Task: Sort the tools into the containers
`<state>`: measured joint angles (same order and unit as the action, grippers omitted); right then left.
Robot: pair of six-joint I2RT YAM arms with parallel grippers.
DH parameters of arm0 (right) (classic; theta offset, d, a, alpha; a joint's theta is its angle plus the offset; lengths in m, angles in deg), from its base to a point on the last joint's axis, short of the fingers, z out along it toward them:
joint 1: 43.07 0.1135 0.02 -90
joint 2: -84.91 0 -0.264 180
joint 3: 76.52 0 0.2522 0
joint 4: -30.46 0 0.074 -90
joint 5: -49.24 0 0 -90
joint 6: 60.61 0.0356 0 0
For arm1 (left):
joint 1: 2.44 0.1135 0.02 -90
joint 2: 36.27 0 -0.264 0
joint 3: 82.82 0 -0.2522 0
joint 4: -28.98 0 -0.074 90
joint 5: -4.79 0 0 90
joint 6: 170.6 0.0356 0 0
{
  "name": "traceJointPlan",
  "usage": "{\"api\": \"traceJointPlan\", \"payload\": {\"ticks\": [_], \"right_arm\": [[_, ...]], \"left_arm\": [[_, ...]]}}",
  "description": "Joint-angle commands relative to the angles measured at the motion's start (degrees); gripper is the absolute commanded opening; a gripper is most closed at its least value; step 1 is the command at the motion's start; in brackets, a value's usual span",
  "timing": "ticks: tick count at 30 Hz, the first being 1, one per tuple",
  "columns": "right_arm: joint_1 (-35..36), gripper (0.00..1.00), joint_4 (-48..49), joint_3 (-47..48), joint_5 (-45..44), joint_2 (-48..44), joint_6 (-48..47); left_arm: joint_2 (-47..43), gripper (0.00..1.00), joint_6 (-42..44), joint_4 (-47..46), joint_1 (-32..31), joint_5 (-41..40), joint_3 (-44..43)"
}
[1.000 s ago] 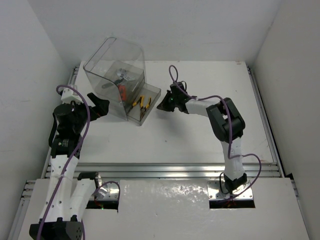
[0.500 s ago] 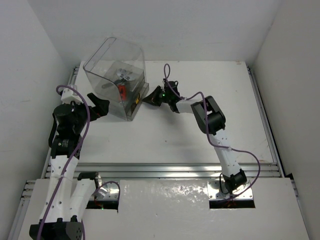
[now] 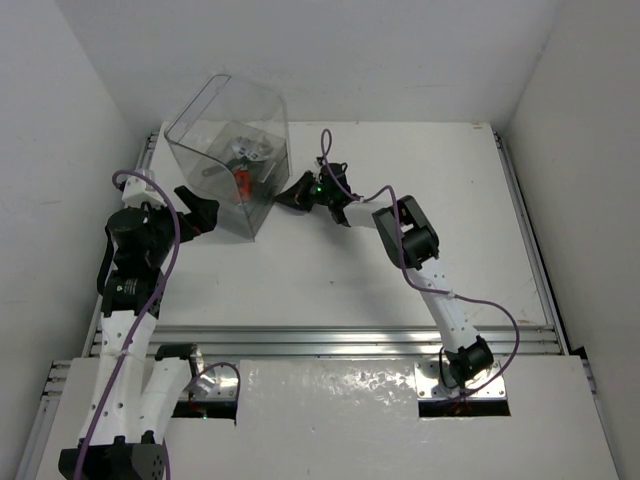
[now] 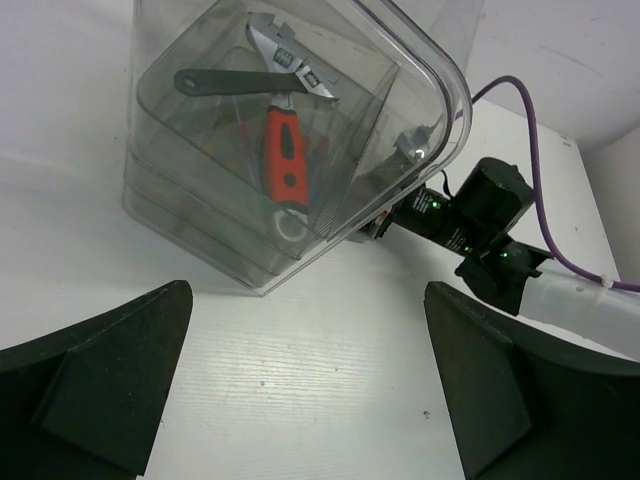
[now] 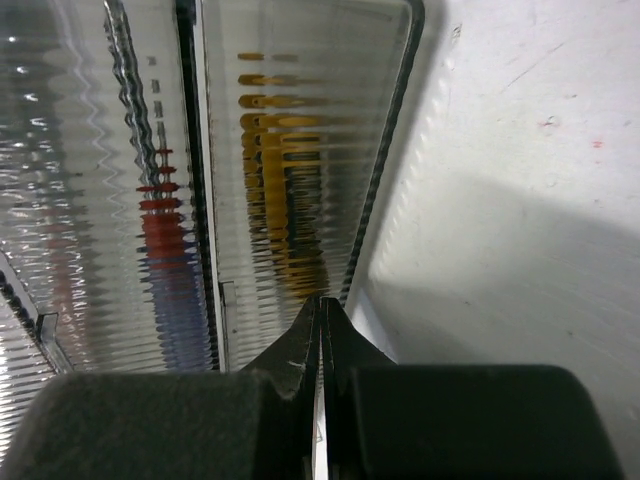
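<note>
Smoky clear plastic box (image 3: 228, 150) sits far left on the counter (image 3: 330, 285), with the red-handled wrench (image 4: 283, 150) and black-handled wrench (image 4: 215, 80) lying inside. Right end effector (image 3: 285, 200) is pinched tight, tips right up at the box's front. Left end effector (image 3: 197, 213) gapes wide just beside the box.

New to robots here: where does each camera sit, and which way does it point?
Top external: fixed above and behind, looking down on the table; the left arm and right arm show, bases nearest.
Left wrist: on the left arm, looking past the open left gripper at the clear box holding a red-handled wrench.
Right wrist: on the right arm, its shut right gripper close to the box's ribbed front.
Shared: top and left wrist both show the box with the right gripper beside it.
</note>
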<state>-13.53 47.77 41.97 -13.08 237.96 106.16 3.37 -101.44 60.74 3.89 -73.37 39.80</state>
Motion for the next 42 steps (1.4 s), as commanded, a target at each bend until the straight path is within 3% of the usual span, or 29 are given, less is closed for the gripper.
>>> {"api": "traceJointPlan", "payload": {"ticks": [1, 3, 6, 7, 8, 11, 12, 13, 15, 18, 21, 27, 31, 36, 42], "right_arm": [[1.31, 0.00, 6.27, 2.67, 1.67, -1.09, 1.01], [0.96, 0.00, 6.55, 1.28, 2.20, -3.01, 1.10], [-0.18, 0.15, 9.44, -13.27, 0.28, -10.81, -1.79], [-1.23, 0.23, 9.36, -23.68, -2.78, -18.85, -5.20], [-1.93, 0.50, 9.62, -29.00, -4.46, -23.46, -7.32], [-3.87, 0.94, 2.98, -46.86, -12.02, -44.36, -20.57], [-3.96, 0.99, -1.58, -49.59, -14.82, -49.81, -25.57], [-3.35, 0.99, -11.98, -52.40, -21.90, -59.96, -35.45], [-2.56, 0.99, -26.93, -53.74, -27.13, -68.55, -46.73], [-1.42, 0.99, -45.13, -52.88, -37.15, -81.75, -55.99], [-1.06, 0.99, -59.48, -49.81, -46.30, -91.68, -59.53], [-1.06, 0.99, -79.28, -43.57, -51.22, -104.25, -59.03], [-0.98, 0.99, -83.36, -43.38, -52.56, -112.43, -58.58], [-0.98, 0.99, -86.88, -41.62, -52.82, -119.46, -57.26], [-0.98, 0.99, -86.97, -42.59, -52.82, -120.45, -56.03]], "left_arm": [[-0.97, 1.00, 0.45, -2.00, 0.18, 0.12, -2.09], [-1.05, 1.00, 0.36, -1.92, 0.26, -0.93, -2.18], [-1.32, 1.00, 0.10, -0.86, 0.18, -4.96, -2.61], [-1.40, 1.00, -0.08, -0.08, 0.18, -6.20, -2.88], [-1.58, 1.00, -0.25, 0.37, 0.26, -8.65, -3.05], [-2.37, 1.00, -0.17, 1.33, 0.00, -11.30, -3.67], [-2.55, 1.00, 0.10, 1.34, 0.09, -13.22, -3.93], [-2.63, 1.00, 0.62, 1.86, 0.00, -13.85, -4.19], [-2.81, 1.00, 0.98, 2.82, -0.09, -15.52, -5.16], [-3.16, 1.00, 1.59, 4.75, -0.26, -17.28, -6.48], [-3.95, 1.00, 1.86, 6.78, -0.35, -17.37, -6.66], [-6.68, 1.00, 2.65, 9.41, -1.40, -16.06, -4.72], [-10.80, 1.00, 4.40, 11.09, -1.85, -10.89, -6.04], [-14.76, 1.00, 5.46, 14.96, -3.42, -11.48, -7.80], [-15.03, 1.00, 5.55, 14.35, -3.78, -11.31, -6.75]]}}
